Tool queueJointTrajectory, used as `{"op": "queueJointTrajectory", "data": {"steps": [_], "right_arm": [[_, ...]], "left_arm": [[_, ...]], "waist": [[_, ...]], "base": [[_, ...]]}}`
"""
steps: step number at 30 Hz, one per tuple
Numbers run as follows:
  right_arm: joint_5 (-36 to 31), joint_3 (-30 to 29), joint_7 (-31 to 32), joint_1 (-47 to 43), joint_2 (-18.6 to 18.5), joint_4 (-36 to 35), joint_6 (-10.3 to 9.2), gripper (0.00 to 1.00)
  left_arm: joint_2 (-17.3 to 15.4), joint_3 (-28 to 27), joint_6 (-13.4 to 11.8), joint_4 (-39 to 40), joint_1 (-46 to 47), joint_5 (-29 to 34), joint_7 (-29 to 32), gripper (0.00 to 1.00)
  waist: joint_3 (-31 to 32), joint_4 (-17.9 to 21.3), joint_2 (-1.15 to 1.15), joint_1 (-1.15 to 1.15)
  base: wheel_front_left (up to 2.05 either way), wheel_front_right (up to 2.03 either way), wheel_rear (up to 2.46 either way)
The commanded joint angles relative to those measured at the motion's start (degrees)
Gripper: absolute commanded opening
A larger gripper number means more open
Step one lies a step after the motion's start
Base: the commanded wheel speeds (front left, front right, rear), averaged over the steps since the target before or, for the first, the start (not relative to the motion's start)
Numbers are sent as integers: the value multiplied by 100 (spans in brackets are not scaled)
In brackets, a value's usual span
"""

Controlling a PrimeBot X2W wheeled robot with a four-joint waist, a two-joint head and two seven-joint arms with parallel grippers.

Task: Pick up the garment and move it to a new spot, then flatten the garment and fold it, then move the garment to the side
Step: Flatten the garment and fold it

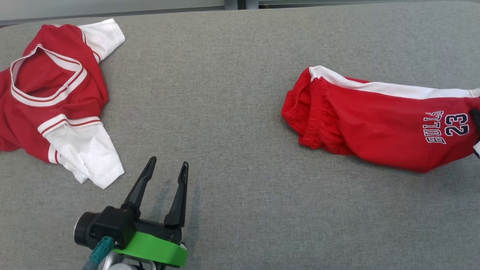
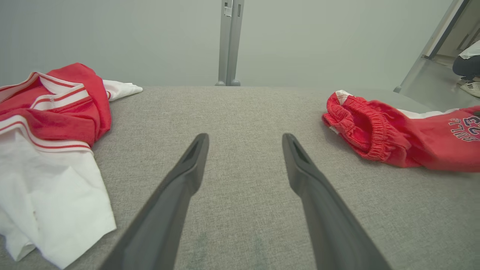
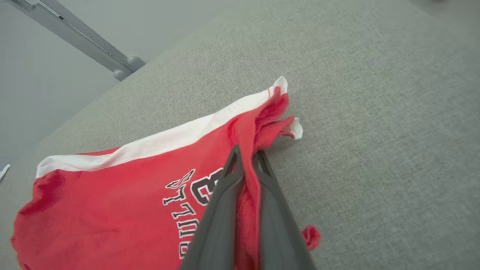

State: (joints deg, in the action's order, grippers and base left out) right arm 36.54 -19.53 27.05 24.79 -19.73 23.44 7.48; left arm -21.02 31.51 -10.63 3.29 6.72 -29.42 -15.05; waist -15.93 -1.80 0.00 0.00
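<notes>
The garment is a pair of red shorts (image 1: 375, 123) with a white side stripe and "BULLS 23" lettering. It lies at the right of the grey fabric table (image 1: 232, 112), waistband toward the middle. My right gripper (image 3: 245, 157) is shut on a bunched fold of the shorts (image 3: 112, 210) near the leg hem. A dark bit of that gripper (image 1: 476, 122) shows at the head view's right edge. Low at the left, my left gripper (image 1: 167, 163) stands open over bare table and holds nothing. In the left wrist view its fingers (image 2: 243, 140) point between the shorts (image 2: 393, 138) and a shirt.
A red and white shirt (image 1: 52, 93) lies crumpled at the table's left, close to my left gripper, and appears again (image 2: 45, 123) at the left of the left wrist view. A metal post (image 2: 230, 41) stands behind the far edge. Part of a person (image 2: 467, 63) crouches beyond the far right corner.
</notes>
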Motion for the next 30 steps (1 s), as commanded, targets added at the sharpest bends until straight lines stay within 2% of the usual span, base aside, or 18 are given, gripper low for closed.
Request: {"op": "queueJointTrajectory", "data": {"steps": [1, 7, 10, 13, 19, 30], "right_arm": [[-71, 102, -48, 43, -18, -197, 1, 0], [44, 1108, 191, 184, 127, -1529, 1, 0], [102, 1779, 446, 252, 323, -2165, 1, 0], [42, 2296, 623, 353, 512, -2479, 0, 0], [-489, 2905, 641, 551, 910, -2122, 1, 0], [-1264, 3064, 309, 911, 1215, -1177, 1, 0]], "left_arm": [[25, -37, 26, 20, -56, 47, -15, 100], [144, -101, 63, 27, -138, 165, -15, 100], [177, -129, 115, 5, -101, 212, -15, 100], [211, -176, 166, -27, -15, 251, -15, 100], [298, -253, 291, -127, 61, 308, -15, 100], [580, -414, 514, -367, -22, 410, -15, 100]], "waist": [[-35, -31, 0, 0], [-103, -65, 0, 0], [-136, -100, 0, 0], [-185, -143, 0, 0], [-252, -235, 0, 0], [-192, -339, 0, 0]], "base": [[0, 0, 0], [0, 0, 0], [0, 0, 0], [0, 0, 0], [0, 0, 0], [0, 0, 0]]}}
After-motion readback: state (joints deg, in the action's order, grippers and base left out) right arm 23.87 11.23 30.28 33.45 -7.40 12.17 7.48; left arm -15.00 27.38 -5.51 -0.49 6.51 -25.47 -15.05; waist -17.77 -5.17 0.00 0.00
